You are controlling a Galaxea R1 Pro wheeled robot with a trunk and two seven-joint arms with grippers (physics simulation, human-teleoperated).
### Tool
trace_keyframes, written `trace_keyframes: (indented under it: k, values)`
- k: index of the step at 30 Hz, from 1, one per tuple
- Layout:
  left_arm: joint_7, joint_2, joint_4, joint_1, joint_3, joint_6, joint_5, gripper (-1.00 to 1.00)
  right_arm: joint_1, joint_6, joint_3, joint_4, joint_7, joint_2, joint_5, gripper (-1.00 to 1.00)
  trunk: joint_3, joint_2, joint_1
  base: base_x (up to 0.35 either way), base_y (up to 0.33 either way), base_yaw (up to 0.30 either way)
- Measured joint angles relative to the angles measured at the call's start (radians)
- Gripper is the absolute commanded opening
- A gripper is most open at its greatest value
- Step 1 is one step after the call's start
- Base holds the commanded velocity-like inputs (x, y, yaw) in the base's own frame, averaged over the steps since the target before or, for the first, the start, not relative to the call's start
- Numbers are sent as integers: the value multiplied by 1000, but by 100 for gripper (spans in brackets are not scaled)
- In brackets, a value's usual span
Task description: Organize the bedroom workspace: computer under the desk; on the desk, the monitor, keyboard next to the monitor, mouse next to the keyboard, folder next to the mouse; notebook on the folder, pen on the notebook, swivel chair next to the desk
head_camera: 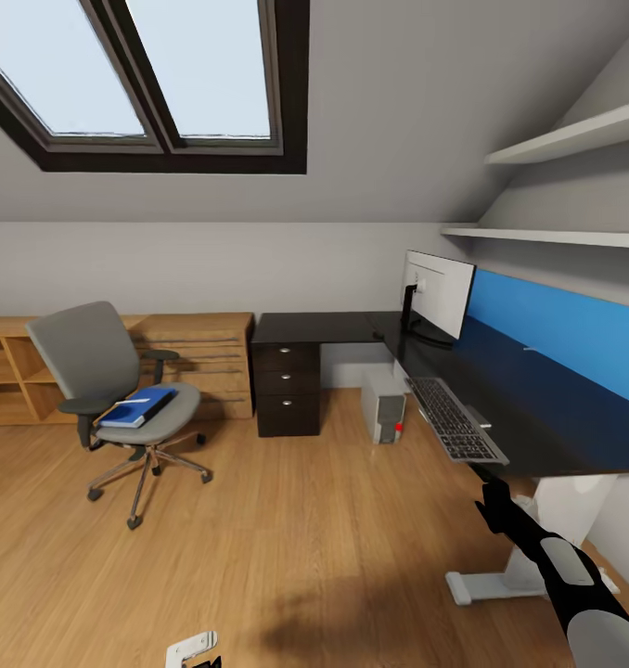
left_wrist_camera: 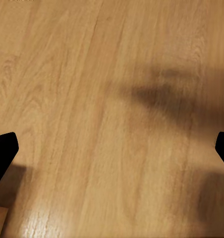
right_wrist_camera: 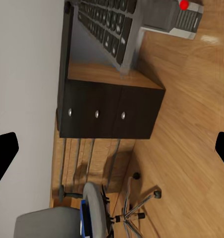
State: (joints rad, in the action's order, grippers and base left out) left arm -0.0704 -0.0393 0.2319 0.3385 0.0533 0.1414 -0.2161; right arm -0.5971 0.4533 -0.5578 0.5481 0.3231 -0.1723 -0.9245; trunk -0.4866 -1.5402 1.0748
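The grey swivel chair stands on the floor left of the desk, with the blue folder lying on its seat. On the black desk the monitor stands upright. The dark keyboard lies at the desk's front edge and partly overhangs it. The grey computer sits on the floor under the desk. My right gripper hangs open below the desk's edge near the keyboard, holding nothing. In its wrist view the right gripper faces the keyboard, computer, chair and folder. My left gripper is open over bare floor.
A dark three-drawer unit carries the desk's left end. A low oak chest and open oak shelving line the back wall behind the chair. White wall shelves hang above the desk. A white desk foot is by my right arm.
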Motion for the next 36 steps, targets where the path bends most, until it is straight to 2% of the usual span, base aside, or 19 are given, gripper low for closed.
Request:
trace_keyframes:
  k: [9,36]
  values:
    - [0,0,0,0,0,0,1,100,0,0,0,0,-1,0,0,100,-1,0,0,0,0,-84]
    - [0,0,0,0,-1,0,1,100,0,0,-2,0,-1,-2,-3,100,-2,0,0,37,0,-2]
